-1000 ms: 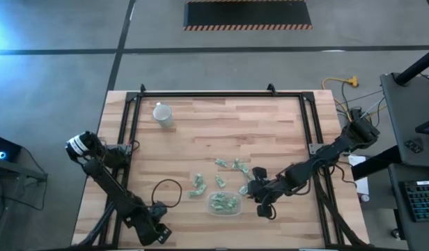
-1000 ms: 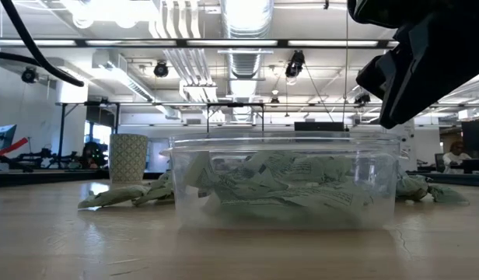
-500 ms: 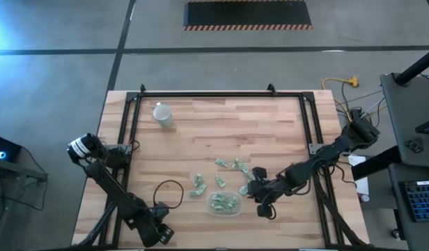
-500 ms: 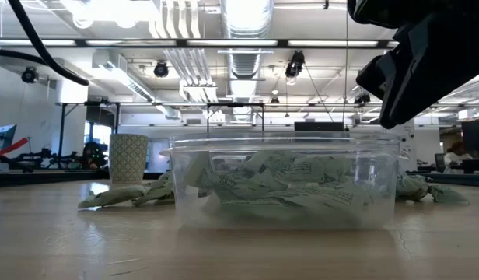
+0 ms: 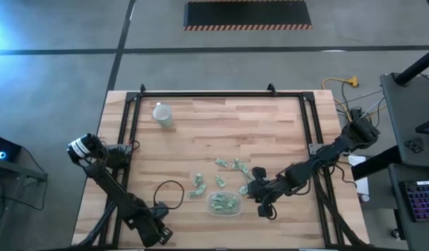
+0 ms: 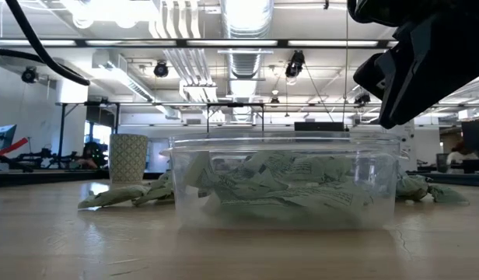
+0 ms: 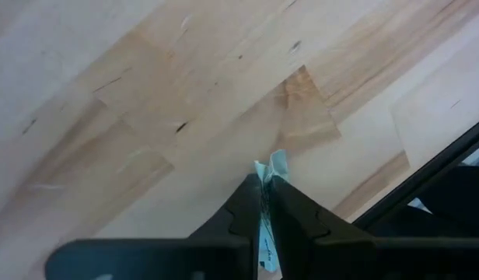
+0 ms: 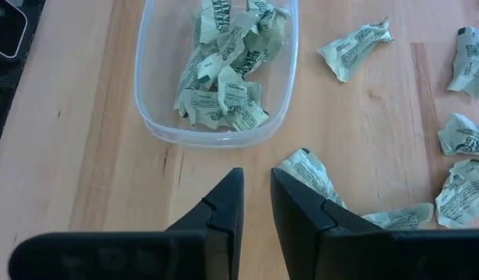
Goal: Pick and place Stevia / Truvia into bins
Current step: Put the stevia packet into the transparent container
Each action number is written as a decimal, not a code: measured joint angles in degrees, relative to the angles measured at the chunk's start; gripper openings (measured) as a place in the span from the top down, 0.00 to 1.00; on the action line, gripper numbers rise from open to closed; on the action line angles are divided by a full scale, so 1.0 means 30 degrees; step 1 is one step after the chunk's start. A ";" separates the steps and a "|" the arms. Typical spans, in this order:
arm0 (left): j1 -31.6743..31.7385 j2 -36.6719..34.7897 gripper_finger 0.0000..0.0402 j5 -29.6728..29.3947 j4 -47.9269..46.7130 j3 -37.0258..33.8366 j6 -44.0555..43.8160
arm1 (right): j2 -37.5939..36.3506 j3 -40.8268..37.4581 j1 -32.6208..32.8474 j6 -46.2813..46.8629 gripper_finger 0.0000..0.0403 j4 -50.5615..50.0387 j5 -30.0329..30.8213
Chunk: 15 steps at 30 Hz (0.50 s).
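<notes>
Broadly, the wooden bench carried everything, framed by black rails, with one dark arm reaching in from each side. Toward its far left corner stood a single white cup, well apart from the rest. Near the front edge sat one clear plastic bin, rounded-rectangular and shallow, holding a crumpled heap of pale green and white Stevia sachets; their exact number inside could not be told, though roughly ten showed in the right wrist view. Outside the bin, loose sachets lay scattered on the bench behind and to both sides of it: about six could be counted from above, one cluster just left of the bin and the others behind it and to its right. The right hand hovered just right of the bin, fingers narrowly parted with bare wood showing in the gap and nothing between them; one sachet lay just beside the tip of one finger, near the bin's wall. The left hand was at the bench's front left corner, well apart from the bin, its fingers closed together on one single sachet whose pale green end stuck out past the fingertips above bare wood, close to the black rail.
</notes>
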 joint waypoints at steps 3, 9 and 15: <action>0.0101 -0.0362 0.98 -0.0338 0.0218 -0.0029 0.0432 | 0.0000 0.0000 0.0000 0.0000 0.85 0.0000 0.0000; 0.0816 -0.1611 0.98 -0.2836 0.0171 -0.0022 0.3035 | 0.0000 0.0000 0.0000 0.0000 0.86 0.0000 0.0000; 0.2152 -0.2552 0.98 -0.6771 0.0990 -0.0007 0.8650 | 0.0000 0.0000 0.0000 0.0039 0.86 0.0000 -0.0007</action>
